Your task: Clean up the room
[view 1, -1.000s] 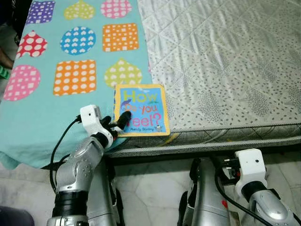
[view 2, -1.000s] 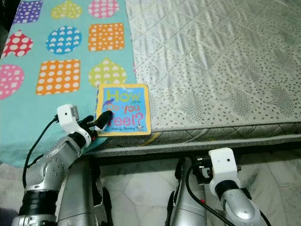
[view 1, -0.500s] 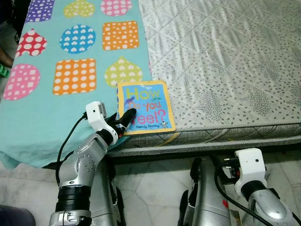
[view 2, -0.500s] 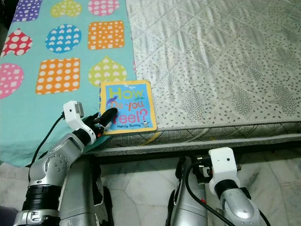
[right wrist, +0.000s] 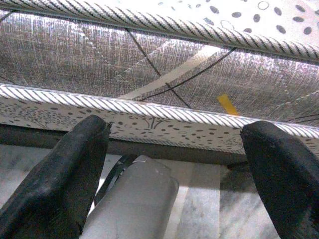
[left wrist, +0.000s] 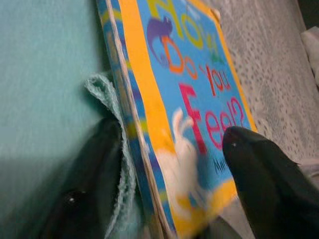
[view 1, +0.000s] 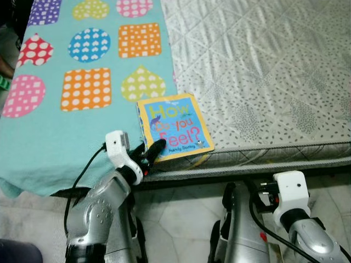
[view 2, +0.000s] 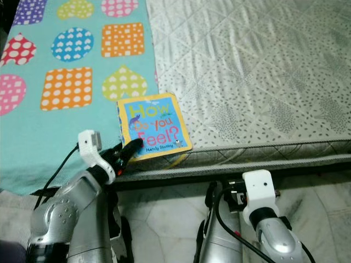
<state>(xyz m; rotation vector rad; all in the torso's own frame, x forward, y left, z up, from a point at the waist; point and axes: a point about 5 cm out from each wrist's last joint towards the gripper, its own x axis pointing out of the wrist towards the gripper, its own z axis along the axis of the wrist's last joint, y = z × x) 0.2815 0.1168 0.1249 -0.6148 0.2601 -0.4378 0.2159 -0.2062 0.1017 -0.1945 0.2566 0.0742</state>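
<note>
A children's board book (view 1: pixel 174 127) titled "How Do You Feel?", blue with a yellow border, lies tilted at the near edge of the bed, where the teal blanket meets the grey mattress. My left gripper (view 1: pixel 154 150) is open around the book's near left corner. In the left wrist view one black finger (left wrist: pixel 94 174) sits under the spine against the blanket's hem and the other (left wrist: pixel 264 174) lies on the cover (left wrist: pixel 194 99). My right gripper (right wrist: pixel 179 144) hangs low in front of the mattress's side, open and holding nothing.
The teal blanket (view 1: pixel 82 82) with coloured dotted shapes covers the bed's left part. The grey quilted mattress (view 1: pixel 263 66) lies bare to the right. Its piped front edge (view 1: pixel 274 156) runs across just above my arms, with pale tiled floor (view 1: pixel 181 219) below.
The book has turned anticlockwise and slid nearer the mattress's front edge. My left gripper has drawn back towards me with its corner. The right arm has stayed put.
</note>
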